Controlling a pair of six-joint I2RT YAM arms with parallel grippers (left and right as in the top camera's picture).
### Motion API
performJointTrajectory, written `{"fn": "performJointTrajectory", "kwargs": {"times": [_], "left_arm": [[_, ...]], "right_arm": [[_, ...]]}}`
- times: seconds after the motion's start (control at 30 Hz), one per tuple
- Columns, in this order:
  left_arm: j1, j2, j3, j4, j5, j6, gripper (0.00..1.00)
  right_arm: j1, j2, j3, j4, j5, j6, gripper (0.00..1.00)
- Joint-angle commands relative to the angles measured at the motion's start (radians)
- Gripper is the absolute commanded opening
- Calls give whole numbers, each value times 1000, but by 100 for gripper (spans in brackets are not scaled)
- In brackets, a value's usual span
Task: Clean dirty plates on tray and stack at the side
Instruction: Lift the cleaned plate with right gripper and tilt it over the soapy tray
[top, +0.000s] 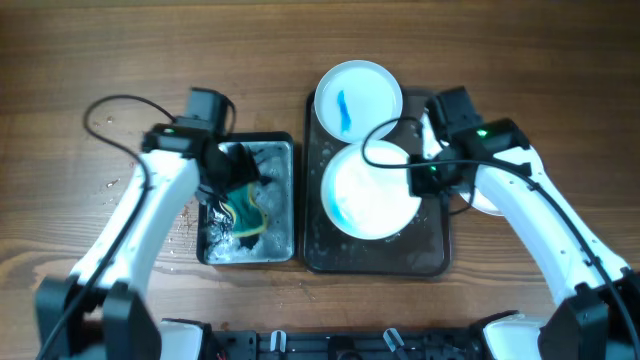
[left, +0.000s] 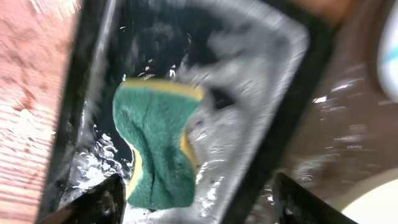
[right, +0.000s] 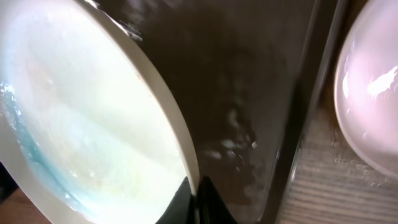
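Right gripper (right: 198, 202) pinched on rim of large plate (top: 368, 190), centre-frame held above dark tray (top: 428, 252); 1 blue-smeared plate (top: 358, 95) at tray's top. Left gripper (left: 198, 208) spread wide above green sponge (left: 158, 146) in wet black basin (top: 285, 200).

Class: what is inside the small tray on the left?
A green-and-yellow sponge lies in foamy water in the tray. The left arm hides its top part overhead.

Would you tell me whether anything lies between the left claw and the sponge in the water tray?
Nothing visible does. The sponge lies uncovered in the wet tray, straight ahead of the open left claw, with only shallow water around it.
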Motion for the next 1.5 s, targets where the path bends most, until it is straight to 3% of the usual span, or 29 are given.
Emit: {"fn": "performJointTrajectory", "kwargs": {"times": [0.0,0.23,0.43,0.8,1.13,1.47], "left_arm": [[88,-126,103,-45,81,3,100],[281,-346,143,-89,153,4,100],[305,-415,143,-114,153,4,100],[305,-414,143,-114,153,4,100],[305,-414,143,-114,153,4,100],[305,-414,143,-114,153,4,100]], "right_arm": [[142,-14,106,2,133,-23,4],[434,116,162,229,364,-15,4],[599,146,162,395,701,-21,4],[872,142,162,603,1222,-320,4],[963,142,162,632,1347,-365,4],[992,143,162,746,1374,-516,4]]}}
